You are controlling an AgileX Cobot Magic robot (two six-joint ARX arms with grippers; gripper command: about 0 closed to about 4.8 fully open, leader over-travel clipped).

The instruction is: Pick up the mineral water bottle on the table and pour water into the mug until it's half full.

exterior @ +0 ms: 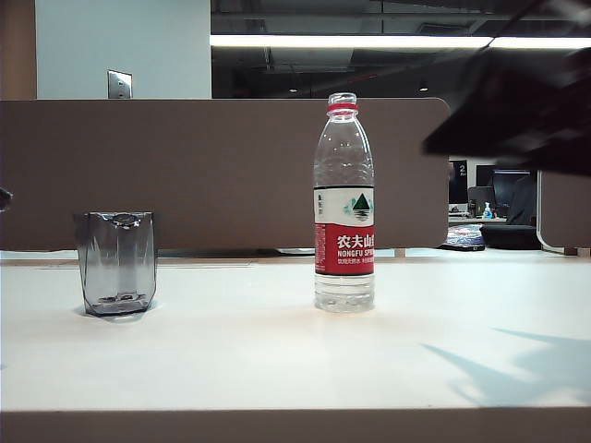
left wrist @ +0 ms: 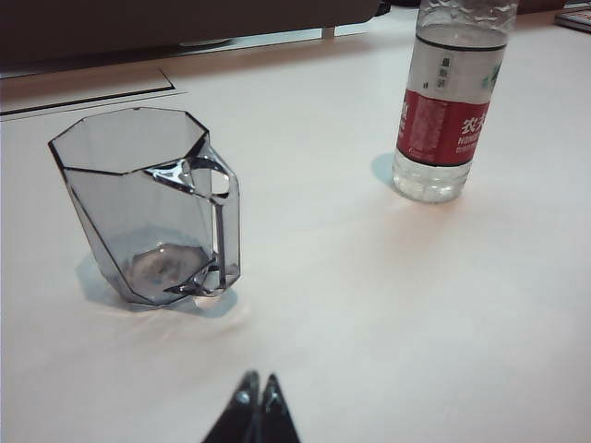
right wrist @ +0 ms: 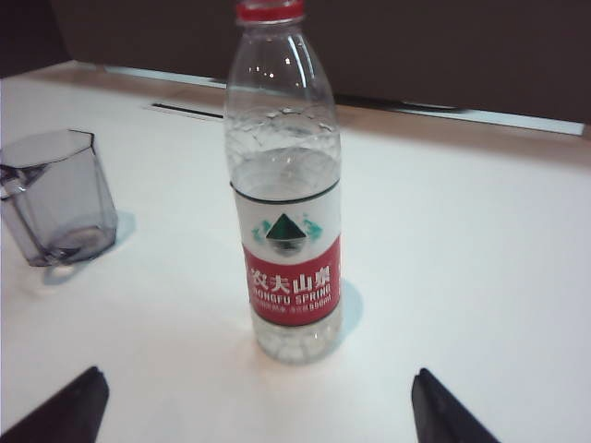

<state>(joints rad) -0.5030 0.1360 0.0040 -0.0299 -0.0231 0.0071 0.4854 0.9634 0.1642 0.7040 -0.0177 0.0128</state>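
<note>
Right wrist view shows the bottle (right wrist: 286,185) standing upright on the table (right wrist: 462,231), straight ahead of the right gripper (right wrist: 254,406) at twelve o'clock — its base just beyond the two dark fingertips (right wrist: 69,406), which stand wide apart with the bottle centred between them and touching neither. Water (right wrist: 282,171) reaches to about the top edge of the label, and the neck is open, with only the red ring around it. From the bottle, the mug (right wrist: 55,198) sits off at about ten o'clock, well apart from it.

Seen from the exterior view, the bottle (exterior: 343,203) stands near the middle of the table (exterior: 231,360), with the mug (exterior: 116,263) well away at nine o'clock. A dark blurred shape at the upper right is the right arm (exterior: 517,111), above and to the side of the bottle.

Left wrist view has the left gripper (left wrist: 254,411) low over the table — its fingertips pressed together, holding nothing. The mug (left wrist: 148,208) stands near it at about eleven o'clock, handle turned toward the table's front edge; the bottle (left wrist: 448,101) lies farther off at one o'clock.
</note>
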